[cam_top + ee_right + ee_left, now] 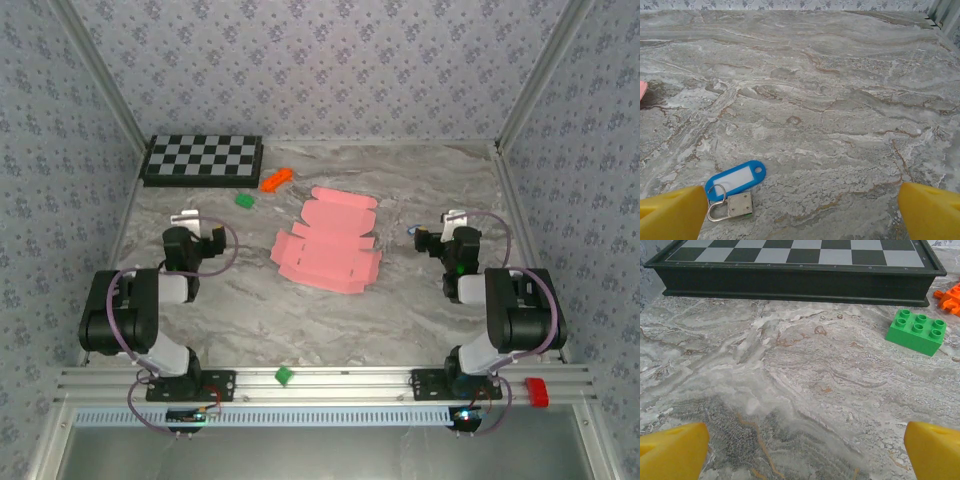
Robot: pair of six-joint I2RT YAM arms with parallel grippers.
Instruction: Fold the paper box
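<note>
marble table [420, 300]; pink paper box [328, 243] flat, unfolded, flaps spread.

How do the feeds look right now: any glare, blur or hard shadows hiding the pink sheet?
Top external: light even and soft, no glare; the paper box is sharp, with a thin shadow along its near edge. Left wrist: chessboard and green block crisp, yellow fingertips blurred. Right wrist: blue key tag and marbled tabletop clear, no glare.

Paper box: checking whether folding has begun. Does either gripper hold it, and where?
Nothing is held. The left gripper and right gripper stand open, apart from the paper box lying on the table.
</note>
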